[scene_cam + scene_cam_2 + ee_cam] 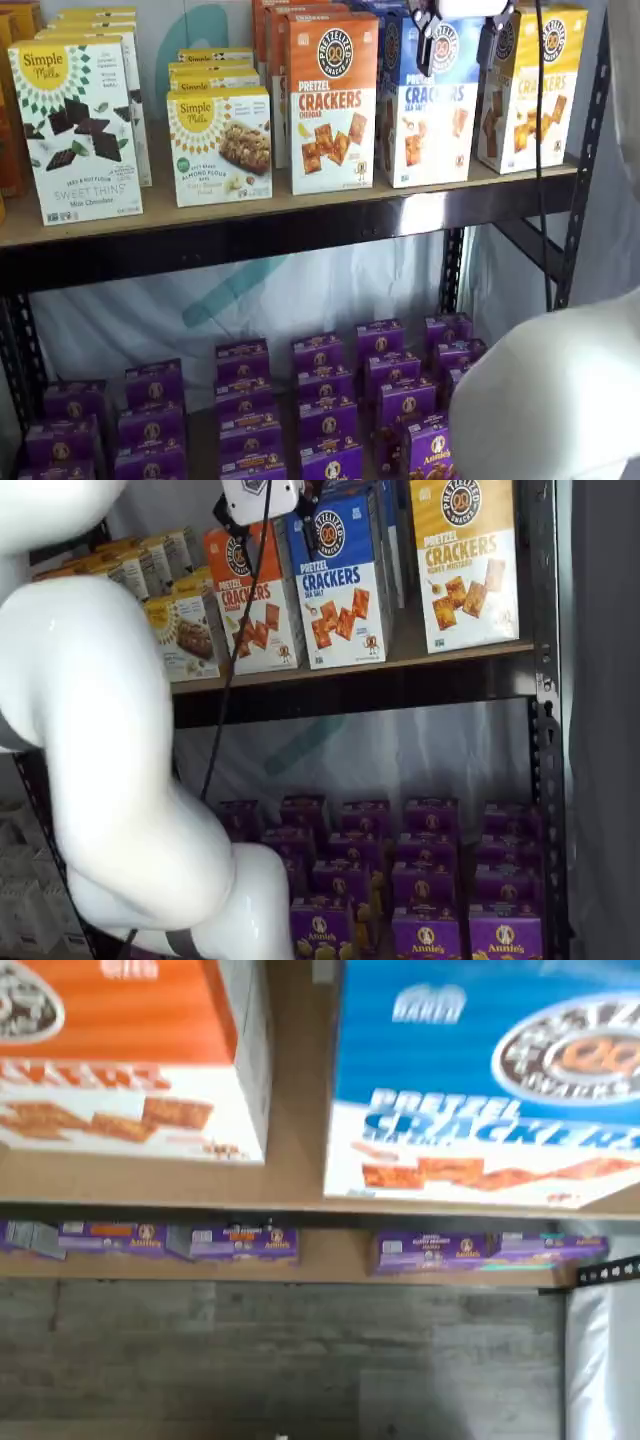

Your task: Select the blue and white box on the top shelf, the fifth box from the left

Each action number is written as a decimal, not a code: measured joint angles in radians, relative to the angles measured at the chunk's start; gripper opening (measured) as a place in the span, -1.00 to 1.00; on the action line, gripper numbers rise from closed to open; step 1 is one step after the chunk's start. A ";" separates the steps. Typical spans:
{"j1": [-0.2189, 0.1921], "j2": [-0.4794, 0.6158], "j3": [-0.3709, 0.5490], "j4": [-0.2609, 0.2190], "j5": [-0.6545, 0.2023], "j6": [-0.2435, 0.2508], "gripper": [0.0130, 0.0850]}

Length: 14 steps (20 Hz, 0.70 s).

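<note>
The blue and white box (pixel 430 125) stands on the top shelf (pixel 300 215), between an orange-topped cracker box (pixel 332 100) and a yellow-topped one (pixel 530 80). It also shows in a shelf view (pixel 345 590) and fills one side of the wrist view (pixel 480 1080). My gripper (pixel 457 58) hangs from the upper edge, in front of the box's blue top. Its two black fingers stand apart, so it is open and empty. It shows in both shelf views (pixel 265 528).
Simple Mills boxes (pixel 75 125) fill the shelf's left end. Purple Annie's boxes (pixel 320 400) cover the lower shelf. A black upright (pixel 590 150) and a hanging cable (pixel 540 150) are at the right. My white arm (pixel 100 730) blocks the left of a shelf view.
</note>
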 joint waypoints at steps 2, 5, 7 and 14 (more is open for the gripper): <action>-0.005 0.020 -0.029 -0.002 -0.001 -0.006 1.00; -0.017 0.053 -0.076 0.005 0.005 -0.016 1.00; -0.026 0.073 -0.106 0.014 0.009 -0.023 1.00; -0.040 0.116 -0.167 0.018 0.022 -0.036 1.00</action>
